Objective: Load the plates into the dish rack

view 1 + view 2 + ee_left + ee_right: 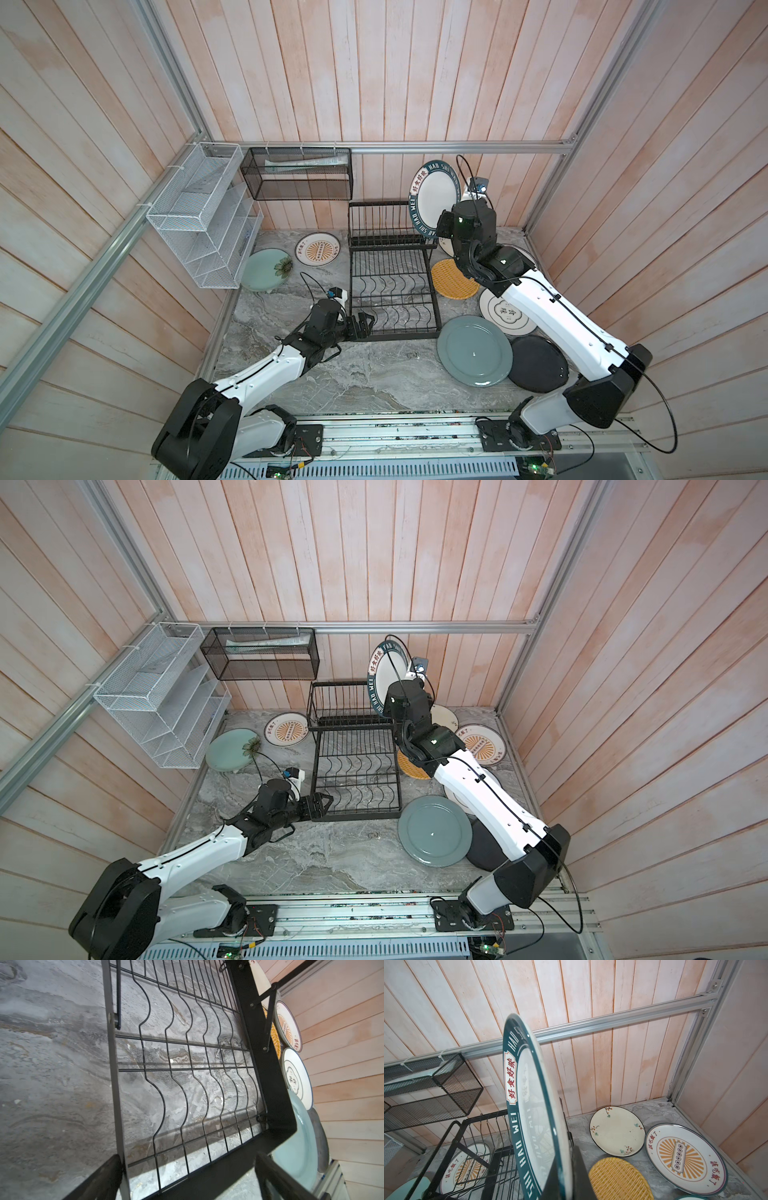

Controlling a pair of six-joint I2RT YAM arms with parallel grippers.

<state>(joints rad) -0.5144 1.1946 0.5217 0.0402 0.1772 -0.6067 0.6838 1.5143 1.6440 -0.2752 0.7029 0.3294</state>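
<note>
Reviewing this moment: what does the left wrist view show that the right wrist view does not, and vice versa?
Left wrist only: the wavy-wired lower tier of the dish rack, the open left end effector at its corner, the grey-blue plate and the black plate. Right wrist only: the teal-rimmed plate held on edge in the shut right end effector, the rack's upright slot bars, the black mesh basket, the cream floral plate. Both: the dish rack, the yellow woven plate, the sunburst plate beside it, the marble table.
</note>
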